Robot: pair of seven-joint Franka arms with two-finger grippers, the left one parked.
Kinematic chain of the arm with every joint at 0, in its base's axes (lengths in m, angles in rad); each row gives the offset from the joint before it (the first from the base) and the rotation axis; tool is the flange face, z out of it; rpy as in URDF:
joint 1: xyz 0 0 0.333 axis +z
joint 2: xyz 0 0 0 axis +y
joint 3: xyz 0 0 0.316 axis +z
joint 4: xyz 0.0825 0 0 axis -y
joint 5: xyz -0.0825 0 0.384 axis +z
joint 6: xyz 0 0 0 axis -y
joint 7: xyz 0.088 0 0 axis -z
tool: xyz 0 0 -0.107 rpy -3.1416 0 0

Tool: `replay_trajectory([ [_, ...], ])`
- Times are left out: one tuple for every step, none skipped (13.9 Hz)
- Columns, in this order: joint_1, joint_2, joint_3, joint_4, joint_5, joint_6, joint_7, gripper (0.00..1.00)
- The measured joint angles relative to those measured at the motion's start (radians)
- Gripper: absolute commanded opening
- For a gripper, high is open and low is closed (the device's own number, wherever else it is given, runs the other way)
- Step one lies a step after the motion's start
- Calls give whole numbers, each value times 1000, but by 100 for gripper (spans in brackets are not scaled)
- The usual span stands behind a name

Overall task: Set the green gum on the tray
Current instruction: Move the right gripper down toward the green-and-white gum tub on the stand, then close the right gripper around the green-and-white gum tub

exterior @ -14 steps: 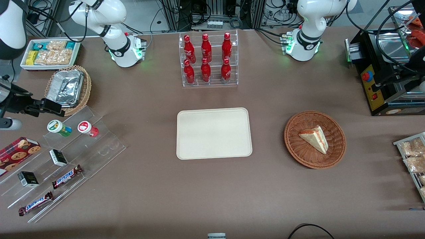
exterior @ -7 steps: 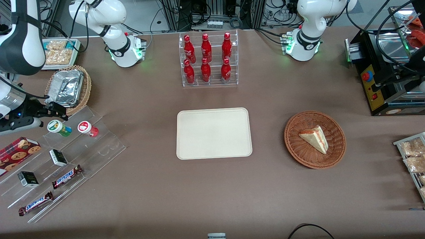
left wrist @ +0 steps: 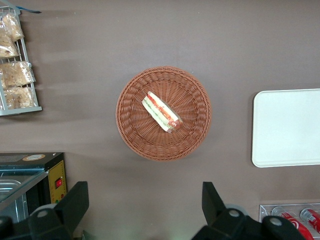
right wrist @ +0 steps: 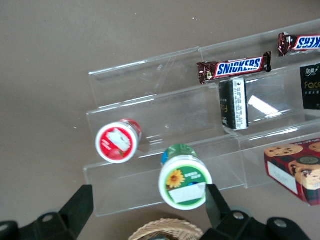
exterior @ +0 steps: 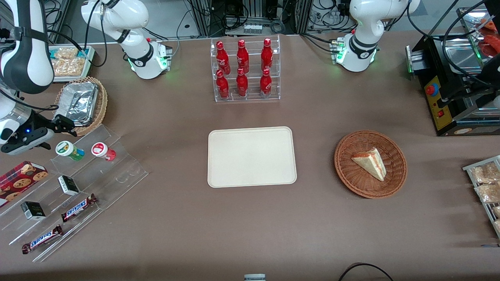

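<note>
So the green gum is sitting on the top step of a clear stepped acrylic rack at the working arm's end of the table, lid facing up and tilted toward the camera. The red canister is right beside it one step lower, a small gap between them.

Lower steps of the rack hold two small dark boxes and two Snickers bars, with a cookie box at the rack's outer end.

The hand hangs just above the gum, a little farther from the front camera, over the edge of a wicker basket that's got a crumpled foil container in it. In the right wrist view its fingers are spread wide and holding nothing, and the gum's lid sits between them, closer to one finger.

The tray is in the middle of the table, well apart from the rack, nothing on it. Bare table all around it.

Farther from the camera than the tray there's a clear stand of red bottles. Toward the parked arm's end, a second round basket holds a wedge sandwich. A white box of snack packets sits near the working arm's base.
</note>
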Motion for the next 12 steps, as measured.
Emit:
replay_trajectory([
  [0,0,-15,-21,0,39,-50,100],
  [0,0,-31,-41,0,72,-95,100],
  [0,0,-45,-56,0,92,-125,100],
  [-1,0,-54,-65,0,102,-145,100],
  [0,-1,-57,-70,0,107,-152,100],
  [0,0,-57,-76,0,115,-153,100],
  [1,2,-57,-83,4,126,-153,100],
  [2,5,-57,-89,12,131,-153,100],
  [4,11,-57,-92,22,136,-153,100],
  [6,18,-57,-95,29,144,-153,100],
  [7,25,-57,-98,32,154,-153,100],
  [8,33,-56,-99,33,167,-153,100],
])
